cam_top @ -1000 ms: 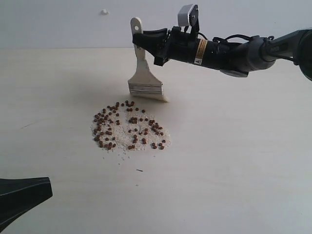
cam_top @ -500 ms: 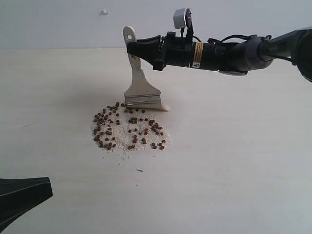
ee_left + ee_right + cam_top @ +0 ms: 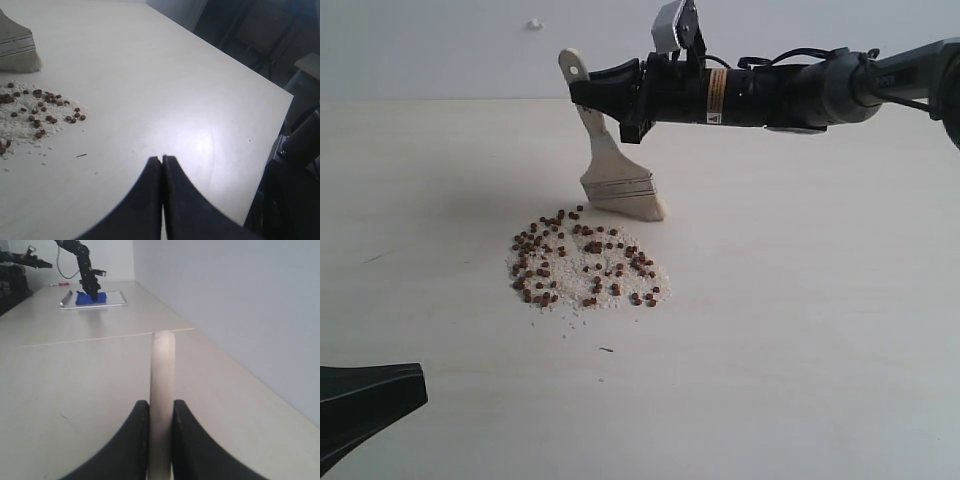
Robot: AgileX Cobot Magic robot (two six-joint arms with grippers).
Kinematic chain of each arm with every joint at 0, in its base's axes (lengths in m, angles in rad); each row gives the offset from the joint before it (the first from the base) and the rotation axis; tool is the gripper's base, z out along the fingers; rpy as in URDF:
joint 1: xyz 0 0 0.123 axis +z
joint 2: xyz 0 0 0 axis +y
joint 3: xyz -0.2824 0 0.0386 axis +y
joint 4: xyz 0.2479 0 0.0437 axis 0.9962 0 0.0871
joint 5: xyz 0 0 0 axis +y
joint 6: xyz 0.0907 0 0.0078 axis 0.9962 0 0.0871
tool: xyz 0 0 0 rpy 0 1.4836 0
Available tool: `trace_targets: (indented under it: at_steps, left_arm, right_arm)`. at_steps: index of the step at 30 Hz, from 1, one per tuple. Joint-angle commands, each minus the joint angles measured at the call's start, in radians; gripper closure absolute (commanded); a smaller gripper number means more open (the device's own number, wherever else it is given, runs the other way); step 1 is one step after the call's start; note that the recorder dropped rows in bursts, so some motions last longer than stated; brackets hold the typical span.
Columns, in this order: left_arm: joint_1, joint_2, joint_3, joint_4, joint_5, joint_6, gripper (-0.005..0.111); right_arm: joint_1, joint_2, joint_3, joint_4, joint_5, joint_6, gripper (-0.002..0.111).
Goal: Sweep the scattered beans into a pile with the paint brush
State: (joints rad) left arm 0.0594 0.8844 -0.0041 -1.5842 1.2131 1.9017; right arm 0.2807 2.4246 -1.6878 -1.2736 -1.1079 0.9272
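Observation:
The paint brush [image 3: 613, 180] stands tilted on the table, cream handle up, white bristles touching the surface just behind the pile [image 3: 585, 265] of reddish-brown beans and pale crumbs. My right gripper [image 3: 605, 97] is shut on the handle near its top; the handle [image 3: 162, 390] runs between the two black fingers. The brush's ferrule and bristles [image 3: 20, 50] also show beside the beans [image 3: 42, 107] in the left wrist view. My left gripper [image 3: 162, 159] is shut with nothing in it, at the near left corner [image 3: 365, 405], well away from the pile.
A small dark sliver [image 3: 607, 349] lies on the table in front of the pile. A white crumb [image 3: 533, 24] sits far back. The table's edge [image 3: 260, 165] drops off beyond the left gripper. A tray with a blue object [image 3: 92, 299] is at the far end.
The right gripper has shifted left, tilting the brush handle further left. The bristles have pulled back a little from the pile's far edge. The left gripper has not moved.

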Motion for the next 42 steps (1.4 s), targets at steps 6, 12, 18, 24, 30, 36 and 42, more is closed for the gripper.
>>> trace_targets:
  at_steps: [6,12,18,24,30,36,42]
  left_arm:
    - [0.001,-0.006,0.004,-0.004,0.008,0.005,0.107]
    - [0.001,-0.006,0.004,-0.004,0.008,0.005,0.107]
    - [0.001,-0.006,0.004,-0.004,0.008,0.005,0.107]
    - [0.001,-0.006,0.004,-0.004,0.008,0.007,0.107]
    - [0.001,-0.006,0.004,-0.004,0.008,0.006,0.107]
    - [0.001,-0.006,0.004,-0.004,0.008,0.006,0.107]
    - [0.001,-0.006,0.004,-0.004,0.008,0.006,0.107]
  right_arm:
    - [-0.001,-0.009,0.005,0.063,0.026,-0.070,0.108]
    - [-0.001,-0.009,0.005,0.114,-0.113,-0.070,0.108]
    - [-0.007,-0.013,0.005,0.226,-0.106,-0.174,0.108]
    - [-0.007,0.006,-0.037,0.212,-0.098,-0.169,0.108]
    - [-0.007,0.061,-0.101,0.174,-0.113,-0.084,0.108]
    - [-0.007,0.115,-0.156,0.172,-0.113,-0.022,0.108]
    - [-0.007,0.123,-0.164,0.091,-0.113,0.047,0.108]
